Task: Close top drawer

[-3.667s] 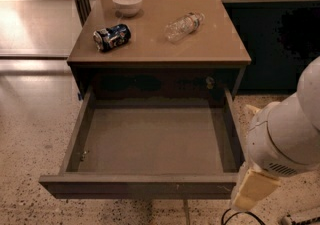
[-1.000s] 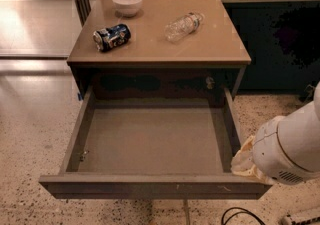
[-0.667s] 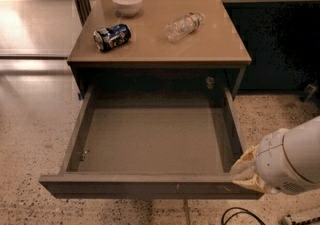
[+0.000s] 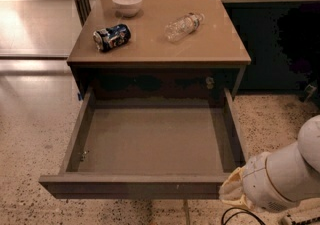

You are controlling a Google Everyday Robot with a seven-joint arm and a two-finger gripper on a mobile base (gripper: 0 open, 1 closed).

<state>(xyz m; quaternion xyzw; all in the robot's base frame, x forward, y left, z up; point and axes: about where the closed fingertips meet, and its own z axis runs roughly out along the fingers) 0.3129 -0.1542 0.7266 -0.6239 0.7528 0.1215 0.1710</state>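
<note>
The top drawer point(image 4: 150, 141) of the brown cabinet stands pulled far out, its flat grey inside bare. Its plain front panel point(image 4: 130, 185) faces the bottom of the view, with a small pale mark right of centre. My white arm point(image 4: 282, 174) comes in from the bottom right. My gripper point(image 4: 231, 191) is at the arm's pale tip, low beside the right end of the front panel. Whether it touches the panel does not show.
On the cabinet top point(image 4: 220, 44) sit a white bowl point(image 4: 127, 3), a crushed blue can point(image 4: 111, 37) lying on its side and a clear plastic bottle point(image 4: 183, 26) lying down. Speckled floor surrounds the cabinet. A black cable point(image 4: 235, 215) lies by the arm.
My arm has dropped lower and shifted along the bottom right, its pale tip now by the drawer's front right corner. The drawer has not moved.
</note>
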